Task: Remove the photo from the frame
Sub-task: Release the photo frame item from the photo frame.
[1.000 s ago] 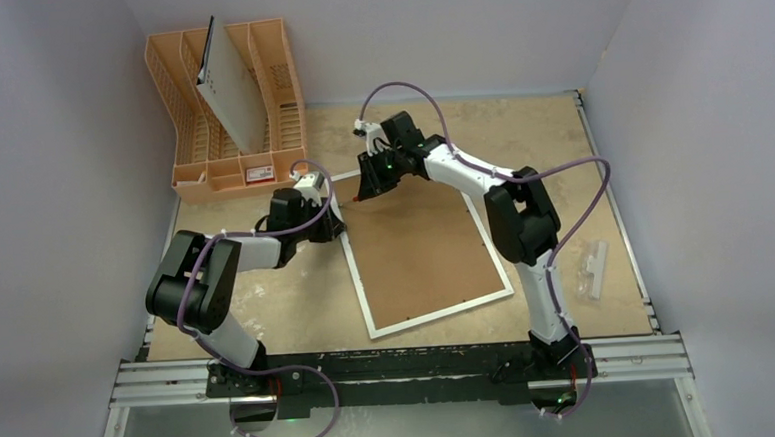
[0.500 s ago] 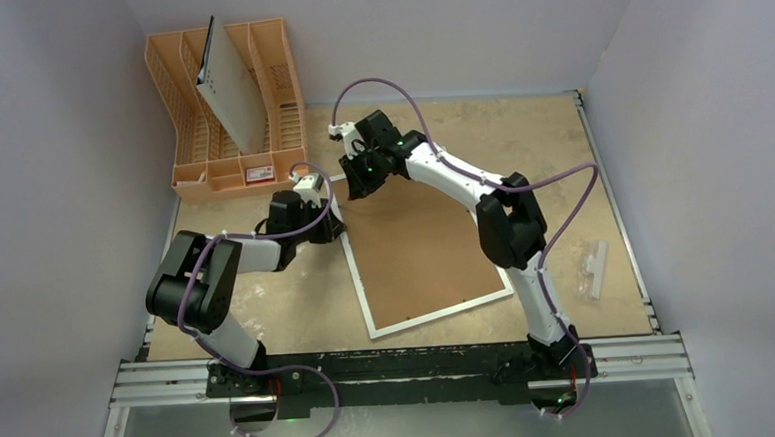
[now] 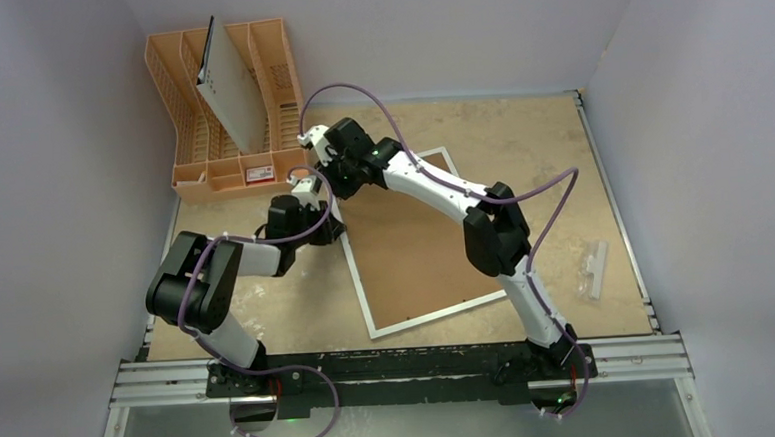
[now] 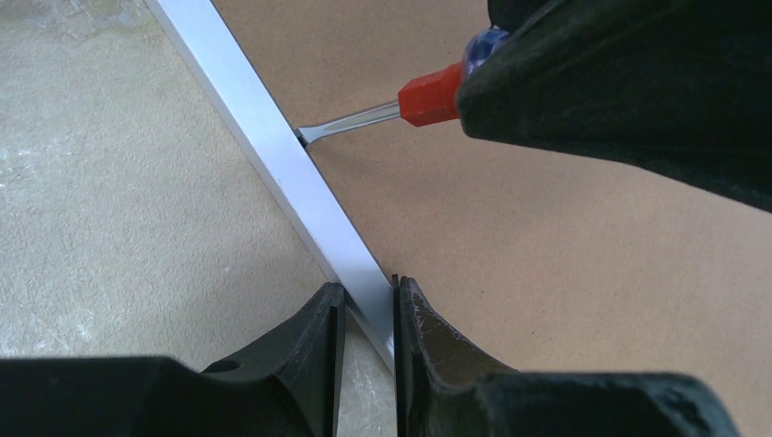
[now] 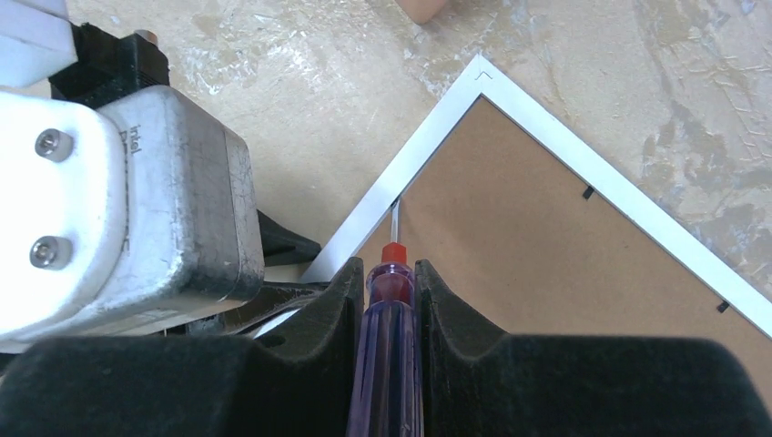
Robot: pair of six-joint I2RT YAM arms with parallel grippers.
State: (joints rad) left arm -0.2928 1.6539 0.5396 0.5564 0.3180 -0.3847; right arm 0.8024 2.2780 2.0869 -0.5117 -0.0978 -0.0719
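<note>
Frame [image 3: 416,257] lies back-up on the table [image 3: 561,169], photo hidden underneath; left gripper [image 4: 367,296] pinches its white border [image 4: 264,137], right gripper [image 5: 390,273] clamps a screwdriver [image 5: 390,305] with tip at an edge tab [image 4: 300,137], which likely needs levering aside next.

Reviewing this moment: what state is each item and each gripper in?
frame: lying face down, brown back up, backing still in.
screwdriver: gripped, tip at the border's inner edge.
left gripper: shut on the frame's white border.
right gripper: shut on the screwdriver.
orange rack: upright, a holed board leaning in it.
</note>
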